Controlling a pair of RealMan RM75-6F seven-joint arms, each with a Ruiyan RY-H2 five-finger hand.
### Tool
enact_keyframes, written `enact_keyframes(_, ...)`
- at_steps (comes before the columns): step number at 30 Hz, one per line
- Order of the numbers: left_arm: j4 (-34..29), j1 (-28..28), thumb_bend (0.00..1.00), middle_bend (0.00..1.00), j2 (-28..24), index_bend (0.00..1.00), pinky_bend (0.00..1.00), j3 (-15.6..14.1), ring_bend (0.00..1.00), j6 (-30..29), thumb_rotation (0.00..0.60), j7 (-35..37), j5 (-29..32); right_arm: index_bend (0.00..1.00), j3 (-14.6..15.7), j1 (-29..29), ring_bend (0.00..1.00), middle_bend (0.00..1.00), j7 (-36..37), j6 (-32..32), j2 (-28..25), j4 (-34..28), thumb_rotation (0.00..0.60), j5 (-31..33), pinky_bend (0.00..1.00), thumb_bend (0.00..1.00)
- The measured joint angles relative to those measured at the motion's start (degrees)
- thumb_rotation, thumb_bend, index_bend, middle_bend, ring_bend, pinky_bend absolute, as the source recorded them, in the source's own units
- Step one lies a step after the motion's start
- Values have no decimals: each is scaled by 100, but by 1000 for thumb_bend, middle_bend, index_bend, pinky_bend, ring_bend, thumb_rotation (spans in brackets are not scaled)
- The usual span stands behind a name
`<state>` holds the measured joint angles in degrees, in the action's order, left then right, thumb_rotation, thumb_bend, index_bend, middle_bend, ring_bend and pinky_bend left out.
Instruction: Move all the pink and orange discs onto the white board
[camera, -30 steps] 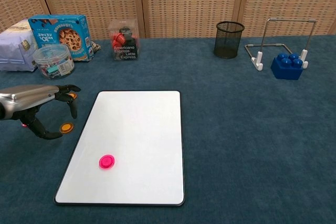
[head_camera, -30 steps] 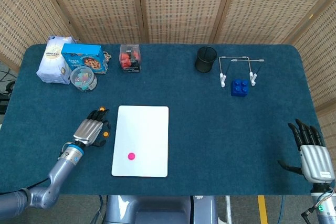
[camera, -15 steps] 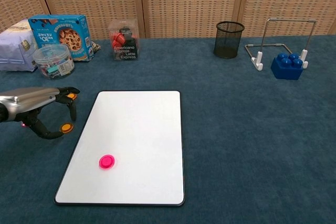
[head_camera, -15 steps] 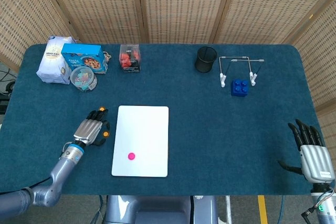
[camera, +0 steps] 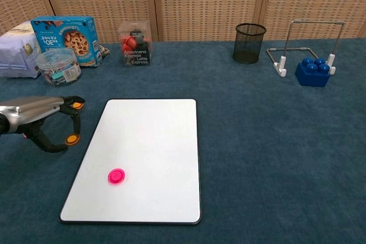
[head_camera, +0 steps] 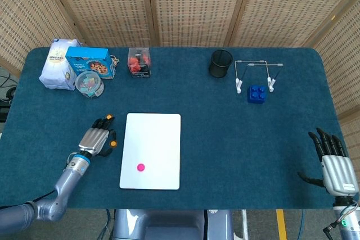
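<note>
A white board (head_camera: pixel 160 130) (camera: pixel 154 135) lies on the blue table with one pink disc (head_camera: pixel 140 167) (camera: pixel 116 176) on its near left part. Two orange discs lie on the cloth left of the board: one (head_camera: pixel 113 144) (camera: pixel 72 139) close to the board's edge, the other (head_camera: pixel 109 117) (camera: pixel 77 105) a little farther back. My left hand (head_camera: pixel 95 139) (camera: pixel 34 115) is down by them, fingers and thumb arched around the nearer orange disc without gripping it. My right hand (head_camera: pixel 334 164) rests open at the table's near right edge, seen only in the head view.
Along the back stand a white bag (head_camera: pixel 56 66), a blue cookie box (camera: pixel 66 32), a clear tub (camera: pixel 57 66), a capsule box (camera: pixel 136 43), a black mesh cup (camera: pixel 249 43), a wire stand (camera: pixel 309 44) and a blue brick (camera: pixel 313 71).
My left hand has drawn back slightly to the left and settled lower over the nearer orange disc. The discs and the right hand have not moved.
</note>
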<state>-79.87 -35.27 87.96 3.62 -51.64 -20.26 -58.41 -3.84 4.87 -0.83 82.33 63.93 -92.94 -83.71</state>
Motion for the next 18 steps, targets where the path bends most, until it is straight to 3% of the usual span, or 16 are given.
enact_keyframes(12,-143,8,354,0,-41,513,0,29,0,-100,600,-141,91,0,3,-1,0,0,25,-5,-7,-6,600,1,0,0)
enact_keyframes(18,-555,-51,353,0,-234,519,0,187,0,-170,600,-74,2,0,3,-2,0,0,26,-4,-6,-7,600,4,0,0)
